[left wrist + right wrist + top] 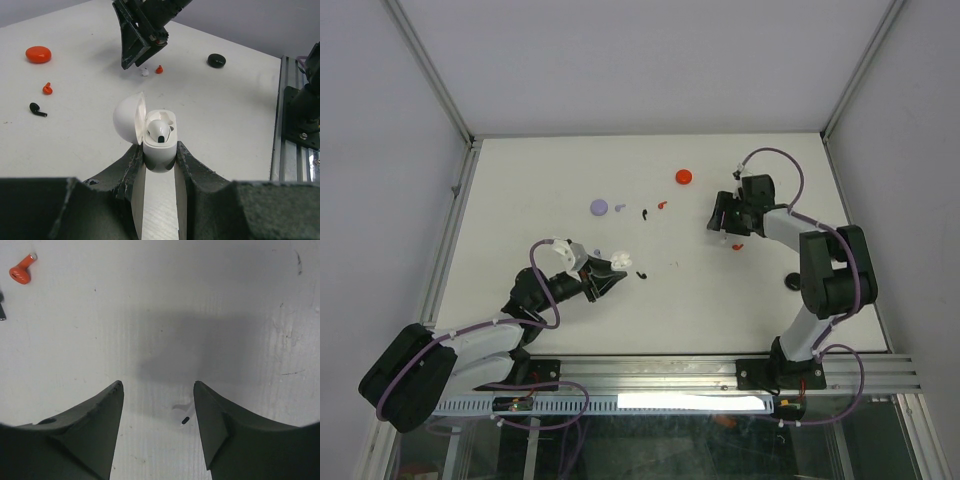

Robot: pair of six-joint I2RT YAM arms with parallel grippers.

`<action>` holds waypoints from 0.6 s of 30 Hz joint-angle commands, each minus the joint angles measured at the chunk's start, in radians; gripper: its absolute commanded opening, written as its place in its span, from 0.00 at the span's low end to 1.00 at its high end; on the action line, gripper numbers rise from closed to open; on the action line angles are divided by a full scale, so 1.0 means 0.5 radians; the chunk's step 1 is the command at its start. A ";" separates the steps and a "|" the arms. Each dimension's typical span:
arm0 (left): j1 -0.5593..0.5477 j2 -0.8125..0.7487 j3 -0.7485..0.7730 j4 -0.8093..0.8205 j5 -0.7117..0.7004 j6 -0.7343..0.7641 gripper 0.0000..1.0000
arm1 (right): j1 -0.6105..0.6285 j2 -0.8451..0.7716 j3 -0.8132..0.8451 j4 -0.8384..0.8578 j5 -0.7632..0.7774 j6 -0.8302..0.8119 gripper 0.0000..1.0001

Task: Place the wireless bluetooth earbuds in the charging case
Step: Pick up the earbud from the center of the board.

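Observation:
My left gripper (601, 278) (159, 151) is shut on the base of a white charging case (160, 150), also in the top view (610, 266). Its lid (127, 119) is open to the left, and one white earbud (161, 129) sits inside. My right gripper (724, 229) (158, 386) is open just above the table. A loose white earbud (184, 412) lies between its fingers, close to the right finger (220, 425). The left wrist view shows this earbud (145, 72) under the right gripper (137, 55), beside a red earbud (159, 69) (737, 245).
A red case (684, 176) (38, 54), a lilac case (599, 207) and a black case (793, 279) (216, 60) lie on the table. Loose earbuds lie mid-table: red (663, 205) (47, 89) (21, 273), black (645, 213) (36, 109), another black (641, 274), lilac (618, 208).

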 commanded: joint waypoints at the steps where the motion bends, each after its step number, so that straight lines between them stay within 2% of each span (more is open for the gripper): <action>1: 0.028 -0.003 0.060 0.060 0.078 0.021 0.00 | -0.032 0.049 0.107 0.044 -0.108 -0.010 0.61; 18: 0.028 0.002 0.072 0.053 0.112 0.015 0.00 | -0.048 -0.165 -0.089 -0.219 -0.129 0.035 0.61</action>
